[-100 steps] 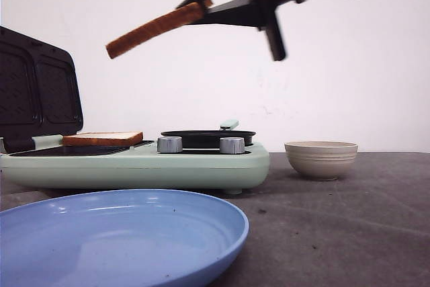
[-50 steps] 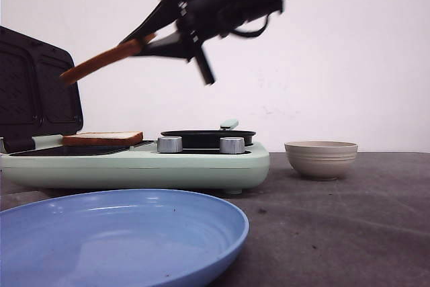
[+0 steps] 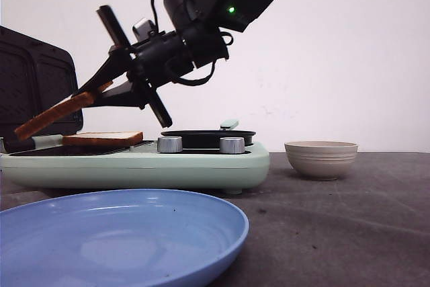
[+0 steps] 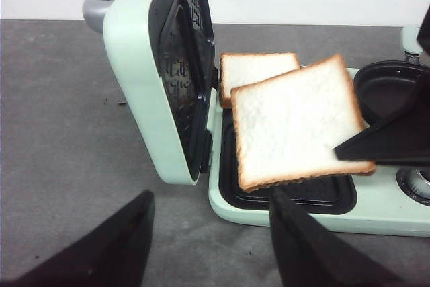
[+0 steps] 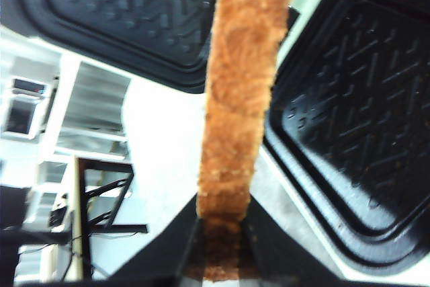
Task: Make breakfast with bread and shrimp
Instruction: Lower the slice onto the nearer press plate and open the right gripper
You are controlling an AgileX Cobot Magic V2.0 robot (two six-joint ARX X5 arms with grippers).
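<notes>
Golden-crusted bread slice (image 4: 295, 122) hanging pinched in right end effector (image 3: 101, 92) over sandwich maker (image 3: 201, 162); other slice (image 3: 103, 139) already lying in tray. Left end effector (image 4: 208, 247) spread, idle. Shrimp step pending.

Front view low at table level, facing forward; both wrist views on sandwich maker (image 3: 134, 162), right one close, left one farther back, shared.
</notes>
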